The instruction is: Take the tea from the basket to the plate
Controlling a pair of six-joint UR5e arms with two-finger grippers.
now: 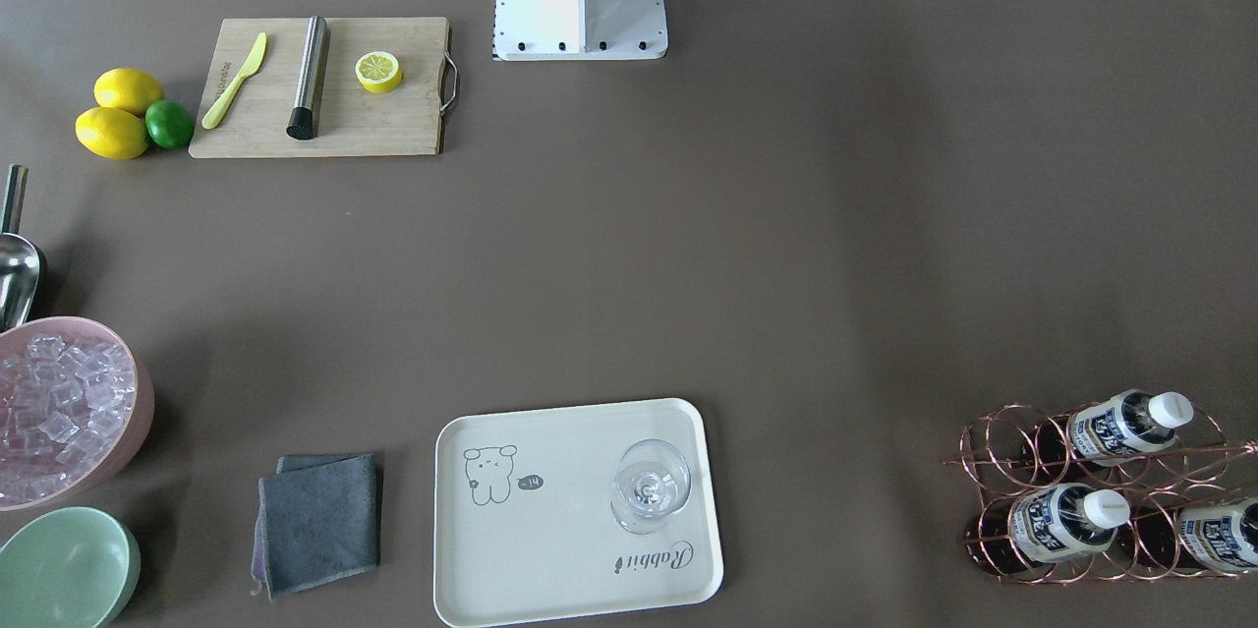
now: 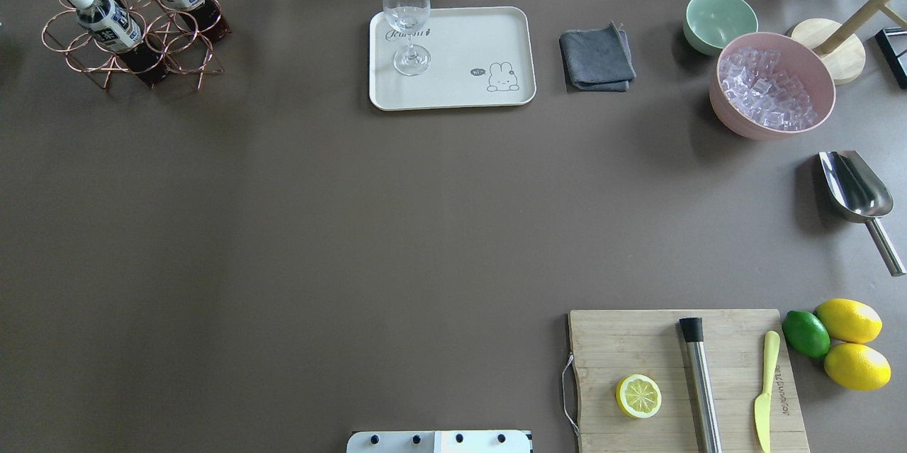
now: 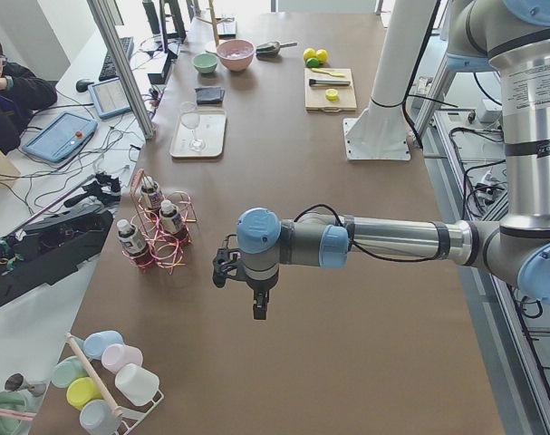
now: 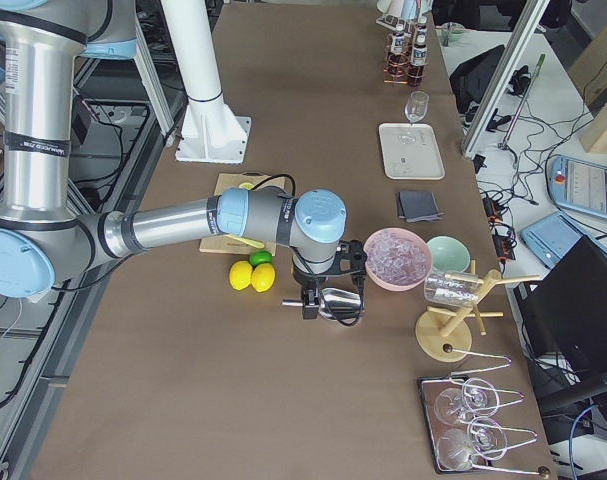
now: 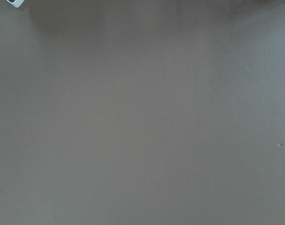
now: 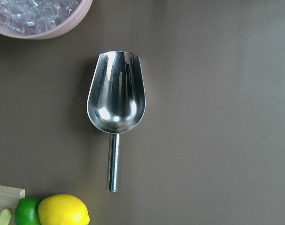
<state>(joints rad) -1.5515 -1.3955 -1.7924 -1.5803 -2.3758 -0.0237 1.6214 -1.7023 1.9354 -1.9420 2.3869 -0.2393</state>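
- Rose-gold wire is bent into a six-ring basket (image 2: 92, 59) with a tall handle, which is set at the far left corner of the brown table (image 2: 283, 226) in the overhead view.
- Three small plastic tea bottles (image 2: 108, 22) with white caps, white-and-blue labels and dark reddish-brown drink are held upright in three of its rings; the other rings are left unfilled.
- The cream rectangular plate (image 2: 460, 35), printed with a small animal drawing and a script word, is laid at the far edge of the table, well apart from the basket.
- A clear glass (image 2: 407, 17) is stood on the plate by the script word.
- The left gripper (image 3: 259, 311) is held above bare table near the basket, touching nothing; only brown surface is seen by its wrist camera, and it cannot be told how its jaws stand.
- The right gripper (image 4: 308, 306) is held over a steel scoop (image 6: 116, 98) lying beside a pink bowl of ice cubes (image 2: 772, 84); its jaws cannot be judged either.
- A folded grey cloth (image 2: 596, 57) is placed between the plate and the pink bowl, and a pale green bowl beside the pink bowl.
- A wooden cutting board (image 2: 638, 339) is loaded with a lemon half (image 2: 638, 396), a steel cylinder (image 2: 700, 382) and a yellow knife (image 2: 765, 389).
- Two lemons (image 2: 849, 320) and a lime (image 2: 806, 334) are grouped just beside the board.
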